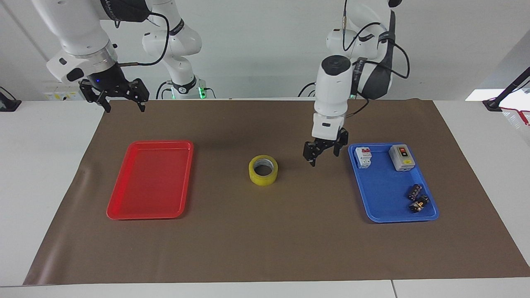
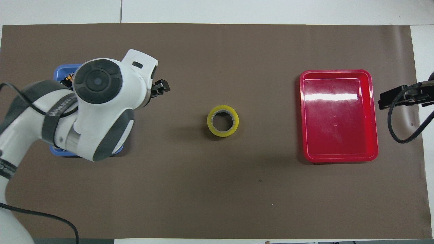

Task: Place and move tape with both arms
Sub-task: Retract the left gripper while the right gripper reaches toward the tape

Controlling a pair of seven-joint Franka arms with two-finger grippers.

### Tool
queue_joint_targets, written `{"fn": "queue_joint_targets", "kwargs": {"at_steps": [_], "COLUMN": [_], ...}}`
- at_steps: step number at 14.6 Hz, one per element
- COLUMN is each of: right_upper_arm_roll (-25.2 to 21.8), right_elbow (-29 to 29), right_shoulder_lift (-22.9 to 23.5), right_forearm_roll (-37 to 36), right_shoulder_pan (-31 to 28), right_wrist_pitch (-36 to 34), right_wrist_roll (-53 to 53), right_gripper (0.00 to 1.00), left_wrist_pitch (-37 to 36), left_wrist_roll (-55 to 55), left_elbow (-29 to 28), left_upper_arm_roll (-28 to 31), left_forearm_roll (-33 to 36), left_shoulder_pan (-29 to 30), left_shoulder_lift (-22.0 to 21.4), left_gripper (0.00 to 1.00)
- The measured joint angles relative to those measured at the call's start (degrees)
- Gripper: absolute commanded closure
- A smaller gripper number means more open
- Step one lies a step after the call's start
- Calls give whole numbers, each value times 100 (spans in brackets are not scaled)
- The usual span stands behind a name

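The tape [image 1: 263, 169], a yellow roll with a whitish core, lies flat on the brown mat in the middle of the table, between the two trays; it also shows in the overhead view [image 2: 222, 120]. My left gripper [image 1: 326, 154] is open and empty, raised over the mat between the tape and the blue tray [image 1: 385, 190]; in the overhead view only one black finger [image 2: 161, 88] shows past the wrist. My right gripper [image 1: 124, 107] is open and empty, and waits over the mat's edge at the right arm's end; it also shows in the overhead view [image 2: 396, 96].
An empty red tray [image 1: 151, 178] lies toward the right arm's end. The blue tray holds a white circuit breaker [image 1: 363, 157], a grey switch box [image 1: 401, 157] and small black parts [image 1: 417, 198]. In the overhead view the left arm covers most of the blue tray [image 2: 61, 67].
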Motion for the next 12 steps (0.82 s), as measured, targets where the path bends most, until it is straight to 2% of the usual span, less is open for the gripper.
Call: {"fn": "queue_joint_targets", "kwargs": {"at_steps": [3,7,10,12], "right_upper_arm_roll": [87,177,200,206], "right_elbow": [-5,-89,-257,-688], "right_shoulder_lift": [5,319,808,990], "right_forearm_roll": [4,15,16,16], "right_shoulder_pan": [103,874,1624,1959], "right_wrist_pitch": [26,403,1153,1966], "right_wrist_roll": [-61,68,999,1421], "right_gripper": [0,0,0,0], "left_wrist_pitch": [-544,-1293,-1797,-2083], "left_wrist_roll": [1458,2860,3275,3308], "left_elbow": [1,317,783,1089], "left_upper_arm_roll": [24,53,60,59], "left_forearm_roll": [-499,-951,-980,-980], "left_shoulder_pan": [748,1615,1889,1989], "left_shoulder_lift": [-457,-751,-745,-703], "left_gripper": [0,0,0,0]}}
